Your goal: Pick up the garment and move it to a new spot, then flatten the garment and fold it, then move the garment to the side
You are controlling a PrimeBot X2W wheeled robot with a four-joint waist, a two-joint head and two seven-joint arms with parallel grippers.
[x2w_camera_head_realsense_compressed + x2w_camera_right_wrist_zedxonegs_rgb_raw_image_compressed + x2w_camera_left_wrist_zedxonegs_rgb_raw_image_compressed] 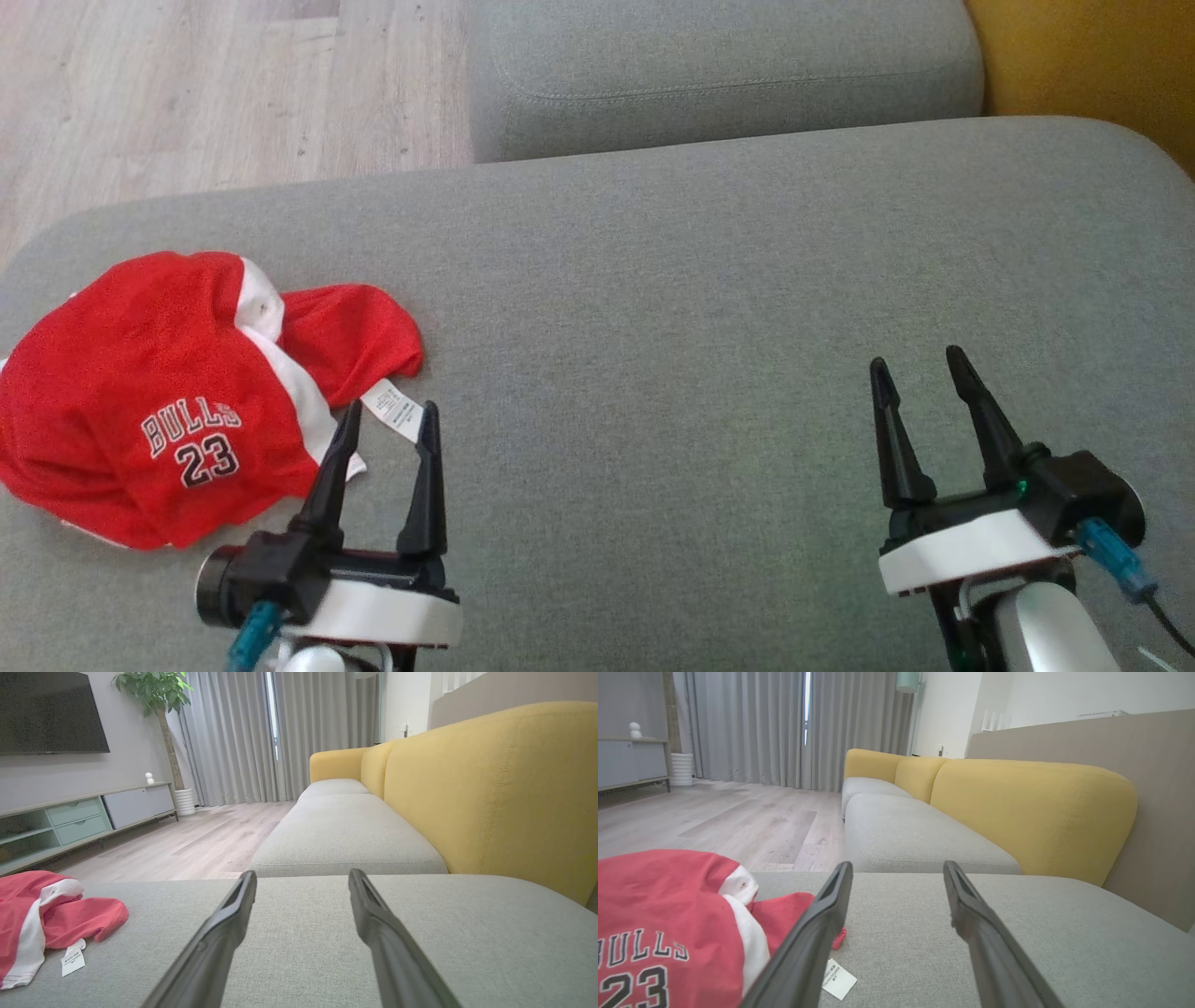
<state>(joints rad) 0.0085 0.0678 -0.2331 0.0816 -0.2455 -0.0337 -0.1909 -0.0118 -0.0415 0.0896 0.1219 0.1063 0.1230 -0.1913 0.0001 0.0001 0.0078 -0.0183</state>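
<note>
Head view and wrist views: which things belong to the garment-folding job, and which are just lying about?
For the job:
- red jersey, crumpled
- grey seat cushion under it
- left gripper and right gripper, both open and empty

Just about:
- far seat cushion
- yellow backrest
- wooden floor
- TV cabinet
- potted plant
- curtains

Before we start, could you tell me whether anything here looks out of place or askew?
Only the red garment: it lies crumpled at the left end of the grey cushion, its white care label sticking out.
</note>
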